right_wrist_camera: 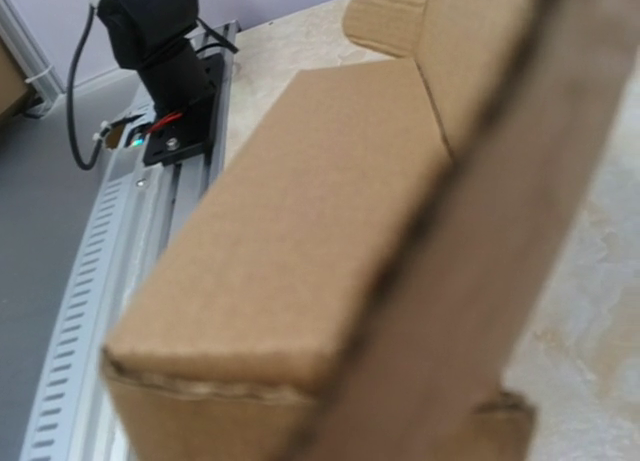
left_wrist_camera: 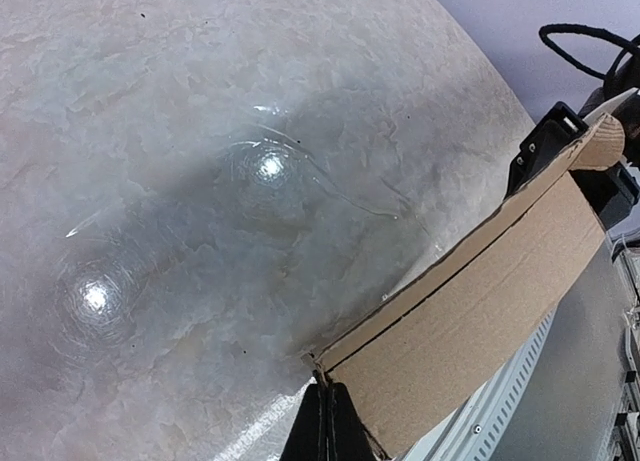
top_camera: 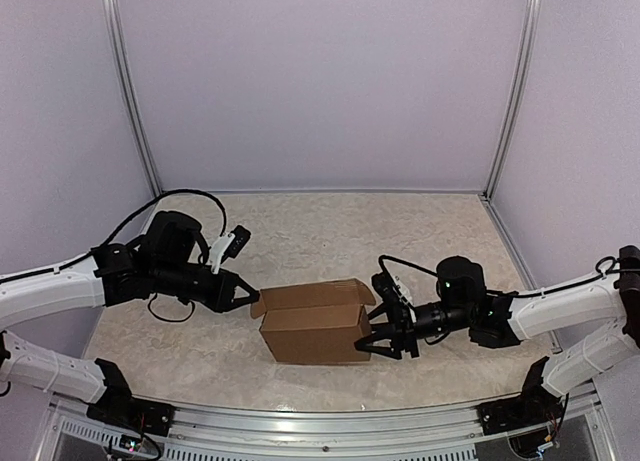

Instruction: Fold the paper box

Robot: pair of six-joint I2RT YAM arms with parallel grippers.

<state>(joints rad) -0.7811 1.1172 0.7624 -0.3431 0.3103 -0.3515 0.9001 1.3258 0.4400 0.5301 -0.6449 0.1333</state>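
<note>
Paper box (top_camera: 315,331): brown and plain, held up above the table (top_camera: 330,231) close to the near edge, between the two arms. Mostly shaped like a box, top not closed, one flap sticking out at the left end and one sticking up at the back right.
Left gripper (top_camera: 250,299): squeezed all the way shut. Tips right at the corner of the left flap and touching it. Cannot tell if any card is nipped between the fingers (left_wrist_camera: 315,431).
Right gripper (top_camera: 385,333): at the right end of the box, fingers apart, one higher and one lower. Cannot tell if squeezing the box or only resting against it.
Right wrist view: filled by blurry brown card very close up, own fingers not showing.
Table: pale and shiny, with two bright spots of light in the left wrist view.
Rail (top_camera: 330,421): silver metal, along the near edge just in front of the box.
</note>
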